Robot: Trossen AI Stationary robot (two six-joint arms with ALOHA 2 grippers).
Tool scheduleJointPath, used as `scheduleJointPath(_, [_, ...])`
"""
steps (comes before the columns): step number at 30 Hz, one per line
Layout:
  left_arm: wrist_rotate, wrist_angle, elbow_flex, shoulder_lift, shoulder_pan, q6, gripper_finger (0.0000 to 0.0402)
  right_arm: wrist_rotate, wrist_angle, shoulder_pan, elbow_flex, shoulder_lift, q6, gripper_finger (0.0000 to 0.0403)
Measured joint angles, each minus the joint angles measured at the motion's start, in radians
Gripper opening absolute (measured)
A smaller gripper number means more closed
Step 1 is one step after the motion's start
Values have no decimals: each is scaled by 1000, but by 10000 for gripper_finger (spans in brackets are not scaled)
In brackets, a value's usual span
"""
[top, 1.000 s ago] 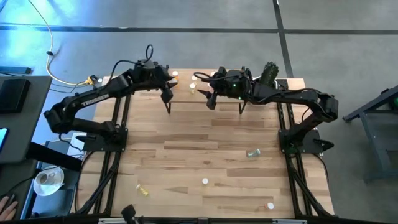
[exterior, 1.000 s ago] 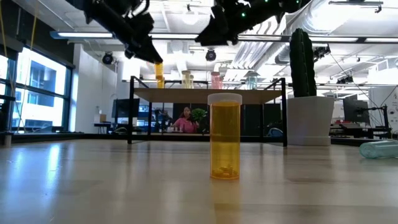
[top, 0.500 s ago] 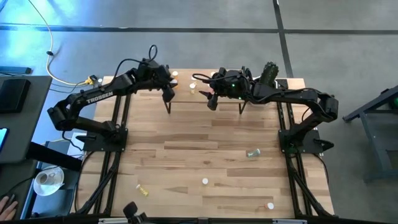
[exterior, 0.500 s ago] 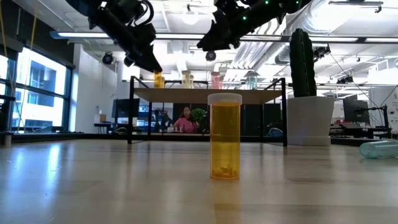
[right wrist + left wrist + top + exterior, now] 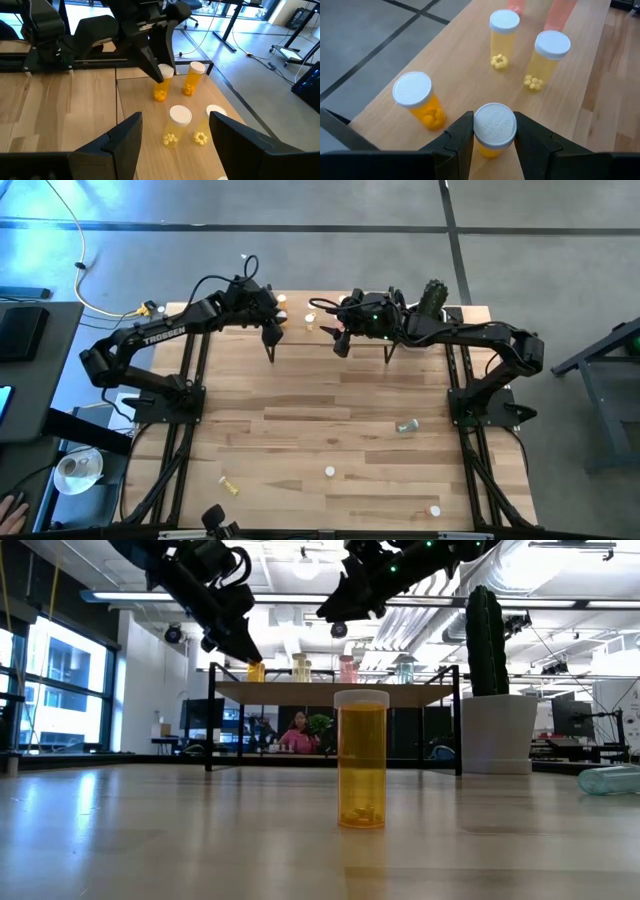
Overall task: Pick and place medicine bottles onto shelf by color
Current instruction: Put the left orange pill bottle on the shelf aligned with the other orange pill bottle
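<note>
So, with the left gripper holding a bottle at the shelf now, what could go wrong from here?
1. The left gripper grips an orange bottle by the cap beside another orange bottle. Opening or pulling away carelessly could tip either one.
2. The shelf edge is near, so a knocked bottle might fall off.
3. The open right gripper waits near two yellow bottles; both arms are crowded and could bump.

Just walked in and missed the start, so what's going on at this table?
The robot is sorting pill bottles by color onto the shelf. The left tool grips an orange bottle by its cap, just over the shelf beside another orange bottle and near two yellow bottles. The right tool hovers open over the shelf. Several bottles still sit on the table.
</note>
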Motion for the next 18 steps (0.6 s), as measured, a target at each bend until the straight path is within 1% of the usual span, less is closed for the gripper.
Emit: scheduleJointPath(18, [-9,2,1,5,0,-8,116,0,0,0,0,0,0,222])
